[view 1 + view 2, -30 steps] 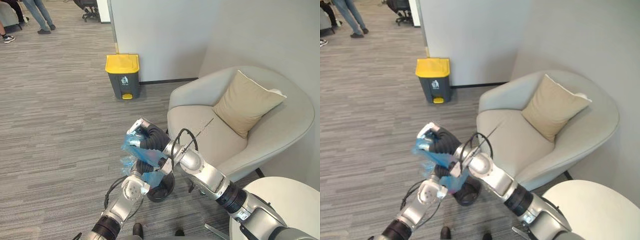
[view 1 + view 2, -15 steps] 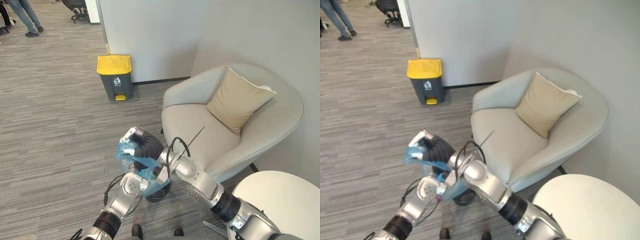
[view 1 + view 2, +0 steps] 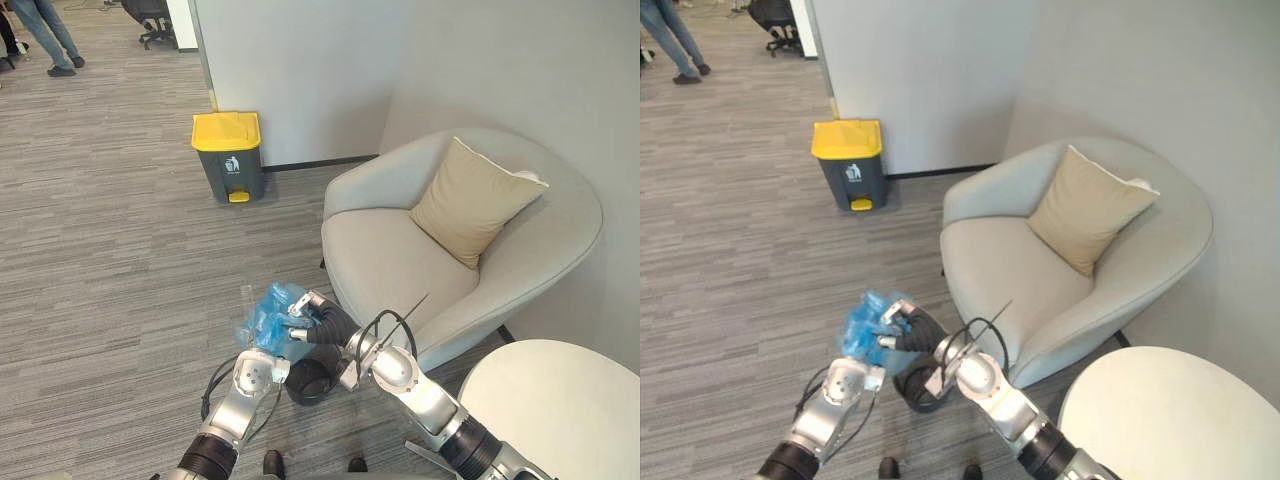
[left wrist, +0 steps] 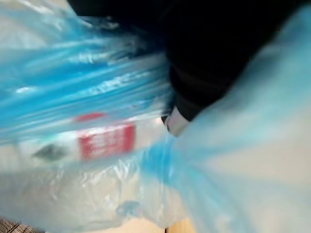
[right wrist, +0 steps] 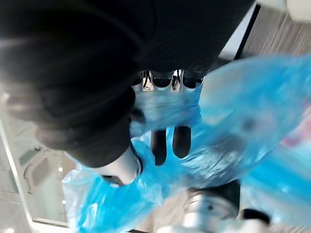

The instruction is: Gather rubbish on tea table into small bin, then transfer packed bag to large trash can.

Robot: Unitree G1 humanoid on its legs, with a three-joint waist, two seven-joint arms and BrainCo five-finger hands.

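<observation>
The head views look down on a grey carpeted floor (image 3: 100, 250). A pale armchair (image 3: 380, 250) with a tan cushion (image 3: 470, 200) stands against the wall (image 3: 300, 80). The edge of a round white worktop (image 3: 550, 400) shows at the lower right.

On the floor just in front of the armchair stands a small black bin (image 3: 312, 382). Both arms meet above it around a crumpled blue plastic bag (image 3: 268, 318). The bag is raised just above and beside the bin's rim, on the side away from the armchair. Whether its bottom touches the bin cannot be told.

Well apart from them, at the foot of the wall, stands the large trash can (image 3: 845, 165), grey with a yellow lid that is closed. A person's legs (image 3: 45, 30) show at the far edge of the floor.

The right wrist view adds the grip. The right hand (image 5: 146, 126) has its dark-tipped fingers (image 5: 159, 144) curled into a fold of the blue plastic, starting to let it go.

The left hand (image 3: 264, 350) sits under the bag, pressed into the plastic, and whether it grips cannot be told. The left wrist view, from inside the folds, adds the contents. A pale packet with a red label (image 4: 106, 141) lies behind the translucent film.
</observation>
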